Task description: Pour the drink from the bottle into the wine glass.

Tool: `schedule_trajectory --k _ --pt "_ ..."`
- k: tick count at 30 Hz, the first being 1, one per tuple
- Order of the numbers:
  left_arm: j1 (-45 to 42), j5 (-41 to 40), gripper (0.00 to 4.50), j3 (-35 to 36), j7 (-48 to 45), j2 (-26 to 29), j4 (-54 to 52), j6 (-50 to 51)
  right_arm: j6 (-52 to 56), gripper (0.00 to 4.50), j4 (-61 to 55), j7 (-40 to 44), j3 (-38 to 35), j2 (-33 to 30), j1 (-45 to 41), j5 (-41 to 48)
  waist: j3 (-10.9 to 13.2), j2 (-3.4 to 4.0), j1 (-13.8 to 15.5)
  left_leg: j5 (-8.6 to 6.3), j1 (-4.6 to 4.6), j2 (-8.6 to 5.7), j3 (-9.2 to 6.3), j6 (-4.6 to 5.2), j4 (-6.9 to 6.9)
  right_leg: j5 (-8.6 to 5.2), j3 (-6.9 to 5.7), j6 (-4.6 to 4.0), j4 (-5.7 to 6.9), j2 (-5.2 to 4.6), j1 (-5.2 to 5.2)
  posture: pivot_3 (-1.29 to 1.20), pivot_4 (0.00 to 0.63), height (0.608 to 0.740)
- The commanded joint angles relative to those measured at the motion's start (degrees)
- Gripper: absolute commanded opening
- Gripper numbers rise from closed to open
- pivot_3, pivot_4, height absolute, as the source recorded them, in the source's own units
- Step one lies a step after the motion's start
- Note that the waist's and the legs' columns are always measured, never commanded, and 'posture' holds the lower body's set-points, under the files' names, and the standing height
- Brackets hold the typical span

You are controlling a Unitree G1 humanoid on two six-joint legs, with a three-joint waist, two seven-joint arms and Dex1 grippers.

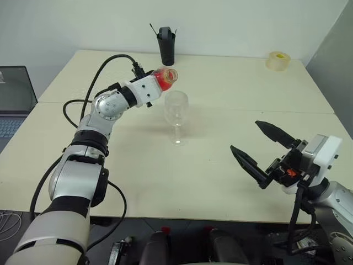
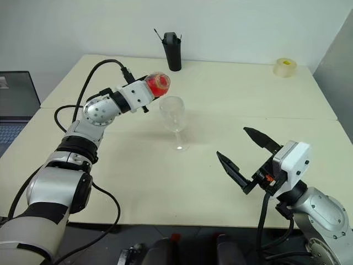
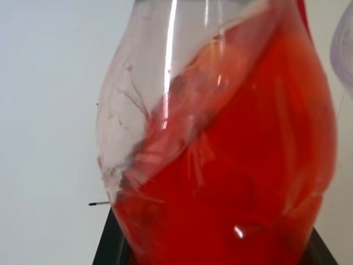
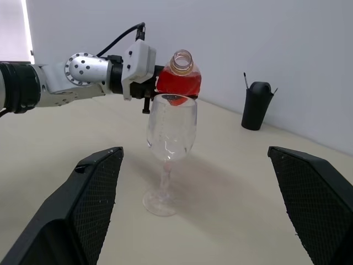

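My left gripper (image 1: 156, 84) is shut on the bottle (image 1: 166, 78), holding it lifted just above and behind the rim of the wine glass (image 1: 176, 109). The bottle is uncapped and tilted, with its open mouth (image 4: 182, 59) over the glass side. The red drink (image 3: 231, 182) fills most of the bottle and slants inside it. The wine glass stands upright on the table's middle, and its bowl (image 4: 171, 126) looks clear. My right gripper (image 1: 259, 146) hovers open near the table's front right, apart from the glass, with nothing between its fingers (image 4: 91, 207).
A tall black cup (image 1: 166, 45) stands at the table's far edge behind the bottle. A roll of tape (image 1: 278, 61) lies at the far right corner. A laptop (image 1: 14, 102) sits off the table's left side. A seam (image 1: 265, 109) crosses the cream tabletop.
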Motion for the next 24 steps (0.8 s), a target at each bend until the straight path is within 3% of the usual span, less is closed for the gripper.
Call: schedule_trajectory --k 1,24 --pt "-3.0 0.9 1.28 -0.2 2.2 1.6 -1.1 -2.6 -2.1 4.5 -3.3 0.2 0.6 -0.8 0.4 -0.3 0.0 0.0 0.0 0.0 0.0 0.0 0.0 0.0 0.0 0.0 0.0 0.0 0.0 0.0 0.0 0.0 0.15 0.74" --pt "-4.2 15.4 1.28 -8.0 20.2 6.6 -0.3 -5.3 -2.2 4.5 -1.4 -0.3 2.4 -2.7 -1.2 -0.6 0.0 0.0 0.0 0.02 0.0 -0.01 0.02 -0.03 0.03 0.0 0.0 0.0 0.05 -0.03 0.0 0.0 0.15 0.74"
